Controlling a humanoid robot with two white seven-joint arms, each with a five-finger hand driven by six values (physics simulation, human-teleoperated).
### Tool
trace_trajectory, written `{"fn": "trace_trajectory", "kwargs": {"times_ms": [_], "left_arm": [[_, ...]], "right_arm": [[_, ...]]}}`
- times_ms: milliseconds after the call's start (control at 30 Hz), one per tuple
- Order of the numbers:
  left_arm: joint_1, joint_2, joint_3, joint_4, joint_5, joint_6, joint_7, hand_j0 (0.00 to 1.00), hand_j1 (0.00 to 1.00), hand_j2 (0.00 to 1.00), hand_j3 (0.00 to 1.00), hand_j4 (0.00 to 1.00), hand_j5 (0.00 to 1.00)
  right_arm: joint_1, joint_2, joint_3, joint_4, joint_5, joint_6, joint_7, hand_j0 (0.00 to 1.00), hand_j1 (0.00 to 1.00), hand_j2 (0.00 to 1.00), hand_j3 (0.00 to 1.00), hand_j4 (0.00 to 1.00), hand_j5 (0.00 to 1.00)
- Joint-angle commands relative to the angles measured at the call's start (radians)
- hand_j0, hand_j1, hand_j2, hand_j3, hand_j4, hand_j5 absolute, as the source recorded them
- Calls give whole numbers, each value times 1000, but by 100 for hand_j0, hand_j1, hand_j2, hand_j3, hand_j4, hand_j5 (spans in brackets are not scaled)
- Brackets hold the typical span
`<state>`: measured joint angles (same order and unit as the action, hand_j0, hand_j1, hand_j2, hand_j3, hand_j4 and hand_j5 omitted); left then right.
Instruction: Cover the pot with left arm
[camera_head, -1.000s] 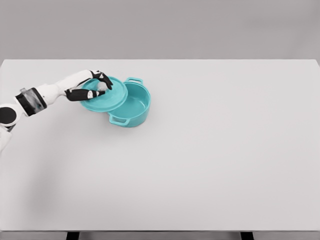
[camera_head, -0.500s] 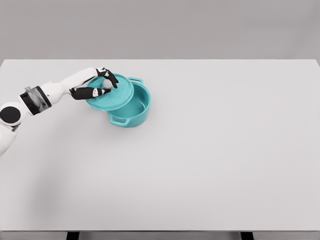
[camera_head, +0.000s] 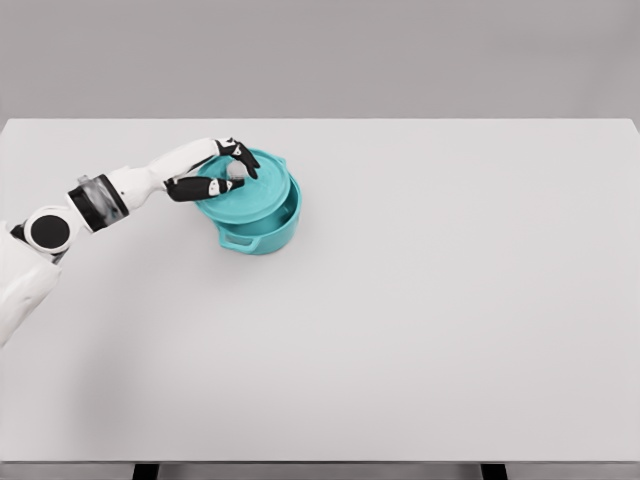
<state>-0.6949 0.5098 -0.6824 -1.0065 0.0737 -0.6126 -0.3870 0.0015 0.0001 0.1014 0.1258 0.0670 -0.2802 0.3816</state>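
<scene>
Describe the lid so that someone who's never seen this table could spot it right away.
On the white table, look far left of centre for the teal pot. The lid is the round teal disc tilted over its mouth, not yet seated, the only thing the left hand grips, by its pale knob.

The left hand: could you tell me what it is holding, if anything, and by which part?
The left hand holds the teal lid by the pale knob on its top, with the lid tilted over the pot.
</scene>
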Motion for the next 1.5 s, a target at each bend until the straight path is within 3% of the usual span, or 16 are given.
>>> {"fn": "trace_trajectory", "kwargs": {"times_ms": [0, 1467], "left_arm": [[0, -5, 6, -1, 3, 2, 0, 45, 45, 45, 45, 45, 45], [40, -31, 9, -9, 5, 2, 2, 45, 45, 45, 45, 45, 45]], "right_arm": [[0, 0, 0, 0, 0, 0, 0, 100, 100, 100, 100, 100, 100], [0, 0, 0, 0, 0, 0, 0, 100, 100, 100, 100, 100, 100]]}}
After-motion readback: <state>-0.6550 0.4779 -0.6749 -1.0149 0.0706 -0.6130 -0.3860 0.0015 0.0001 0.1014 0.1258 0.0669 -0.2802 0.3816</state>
